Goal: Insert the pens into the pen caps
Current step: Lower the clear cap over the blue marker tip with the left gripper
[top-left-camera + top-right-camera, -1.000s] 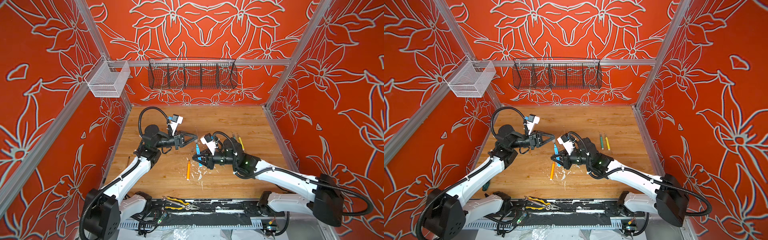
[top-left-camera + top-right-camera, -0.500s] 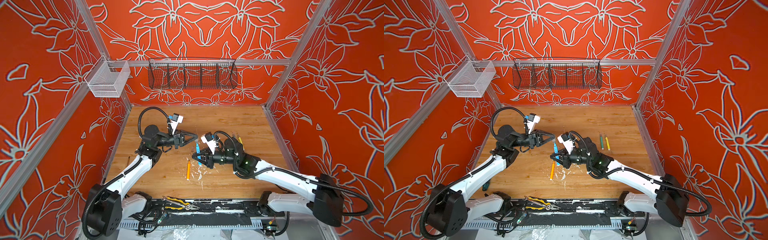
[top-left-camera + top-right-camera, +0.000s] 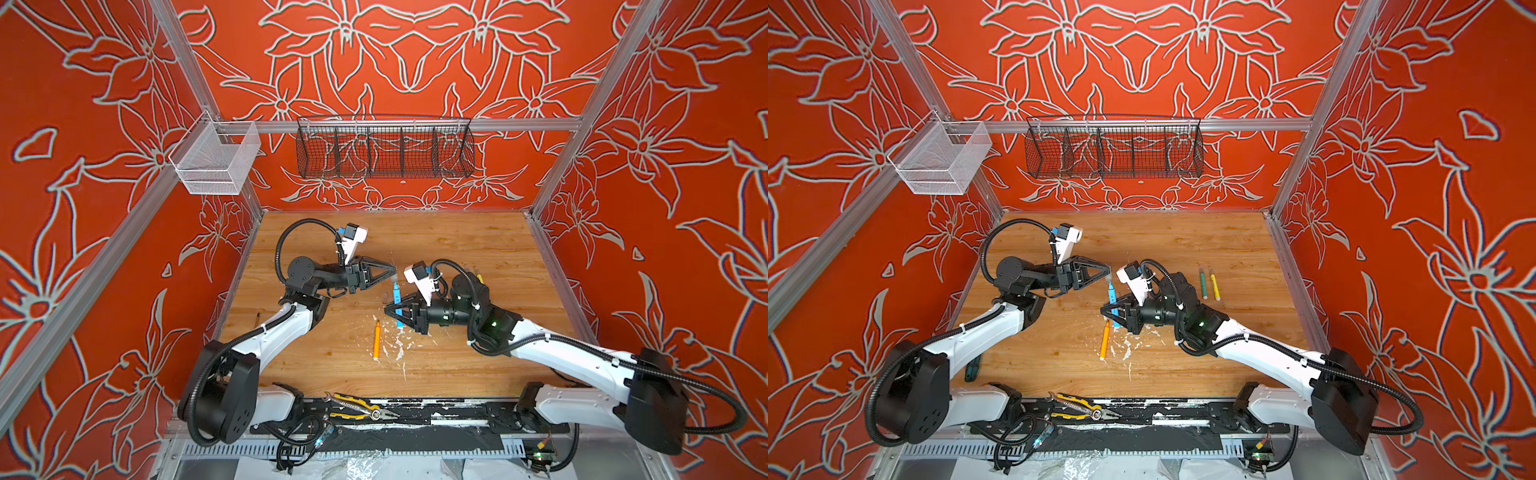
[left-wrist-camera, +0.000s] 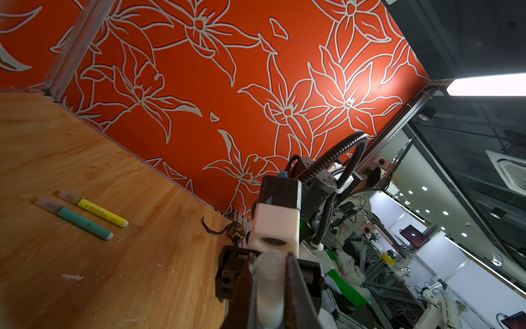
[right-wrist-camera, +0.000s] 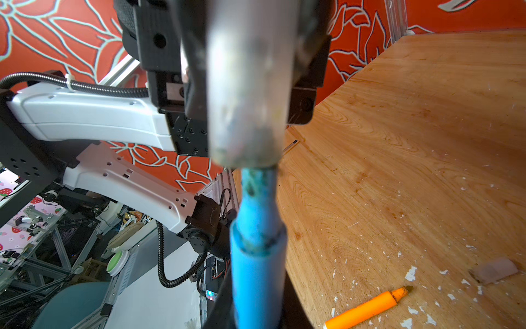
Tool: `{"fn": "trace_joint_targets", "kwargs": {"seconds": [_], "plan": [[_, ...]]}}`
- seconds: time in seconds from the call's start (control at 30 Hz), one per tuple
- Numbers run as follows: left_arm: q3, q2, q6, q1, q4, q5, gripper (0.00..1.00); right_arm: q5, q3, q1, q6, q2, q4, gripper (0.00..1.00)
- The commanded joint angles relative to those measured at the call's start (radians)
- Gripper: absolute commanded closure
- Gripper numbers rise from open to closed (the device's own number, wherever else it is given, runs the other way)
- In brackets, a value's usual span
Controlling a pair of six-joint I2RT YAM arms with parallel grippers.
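Both grippers are raised over the middle of the wooden table (image 3: 457, 249). The left gripper (image 3: 391, 273) is closed on a clear pen cap (image 4: 269, 280), which is clamped between its two fingers (image 4: 296, 293). The right gripper (image 3: 387, 310) is closed on the blue pen (image 3: 397, 296), gripped at mid-barrel. In the right wrist view, the pen's stained tip is seen at the cap's mouth; how far it has entered cannot be told. The orange pen (image 3: 376, 340) lies uncapped on the table near the right gripper, among white flecks (image 3: 399, 353), with a loose cap (image 5: 493, 270) close by. The green pen (image 3: 1202, 282) and yellow pen (image 3: 1214, 286) lie side by side farther right, each capped.
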Motion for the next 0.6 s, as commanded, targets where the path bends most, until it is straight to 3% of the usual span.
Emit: {"fn": "trace_joint_targets", "kwargs": {"seconds": [0.0,0.13,0.23,0.33,0.43,0.5,0.57], "plan": [[0.016,0.042,-0.140,-0.007,0.184,0.094,1.00,0.022,0.014,-0.016,0.017,-0.017,0.045,1.00],[0.002,0.050,-0.115,-0.011,0.181,0.088,1.00,0.022,0.026,-0.017,0.027,-0.022,0.057,1.00],[-0.015,0.024,-0.010,-0.015,0.060,0.068,1.00,0.053,0.034,-0.017,0.035,-0.041,0.043,1.00],[-0.017,-0.042,0.171,-0.031,-0.188,0.048,1.00,0.128,0.039,-0.016,0.036,-0.071,-0.009,1.00],[0.002,-0.146,0.429,-0.056,-0.544,-0.005,1.00,0.213,0.050,-0.017,0.032,-0.103,-0.082,1.00],[0.030,-0.216,0.619,-0.085,-0.792,-0.076,1.00,0.221,0.053,-0.017,0.034,-0.114,-0.094,1.00],[0.033,-0.253,0.692,-0.104,-0.877,-0.130,1.00,0.202,0.064,-0.016,0.034,-0.109,-0.106,1.00]]}}
